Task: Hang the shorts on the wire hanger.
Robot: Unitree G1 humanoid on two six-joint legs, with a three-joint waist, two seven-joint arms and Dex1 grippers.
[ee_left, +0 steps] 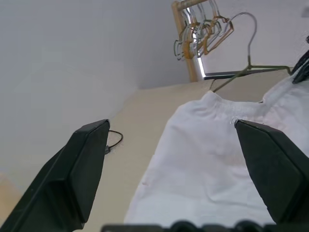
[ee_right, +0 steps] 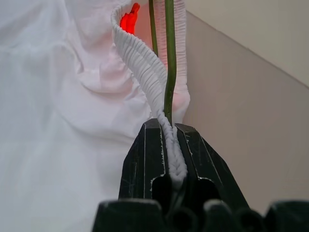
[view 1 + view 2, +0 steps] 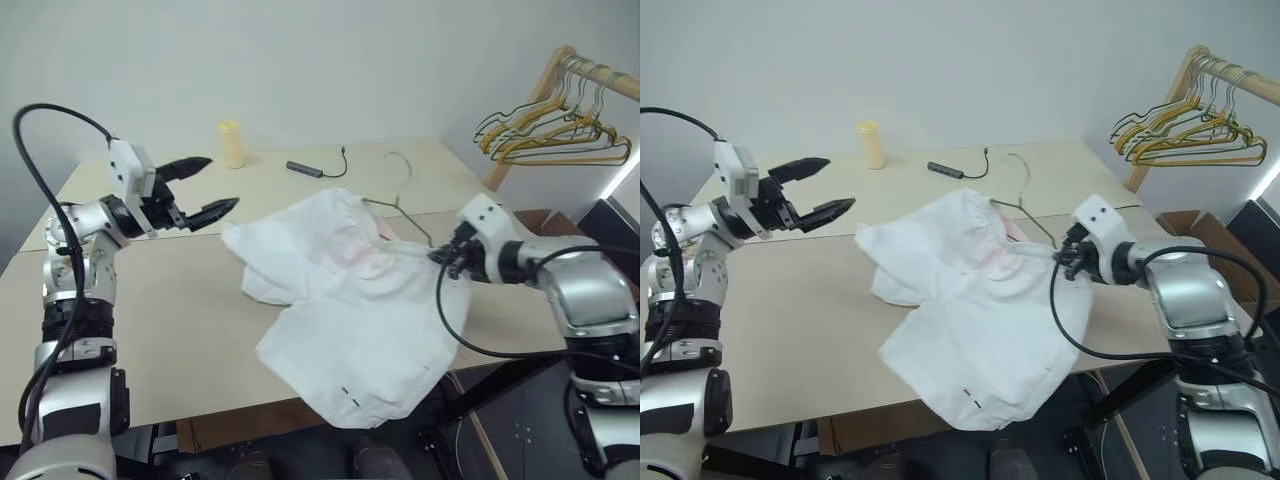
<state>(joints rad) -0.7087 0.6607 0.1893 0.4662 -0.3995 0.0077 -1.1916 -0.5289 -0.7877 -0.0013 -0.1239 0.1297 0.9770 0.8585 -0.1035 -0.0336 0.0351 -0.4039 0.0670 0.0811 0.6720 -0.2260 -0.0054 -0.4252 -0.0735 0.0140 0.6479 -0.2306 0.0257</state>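
The white shorts (image 3: 350,300) lie crumpled in the middle of the table (image 3: 170,330), with one leg drooping over the front edge. The wire hanger (image 3: 399,195) lies behind them, its hook toward the wall and its wire running under the gathered waistband (image 2: 145,63). My right gripper (image 3: 445,255) is at the shorts' right side. In the right wrist view it is shut (image 2: 166,128) on the waistband, with the hanger's wire (image 2: 169,58) pinched alongside. My left gripper (image 3: 223,182) hovers wide open above the table, just left of the shorts and apart from them, holding nothing.
A pale yellow cylinder (image 3: 232,143) and a dark adapter with its cable (image 3: 305,169) sit near the table's back edge. A wooden rack with bunched yellow and green hangers (image 3: 555,125) stands at the far right. A brown box (image 3: 1195,222) is beside the table's right end.
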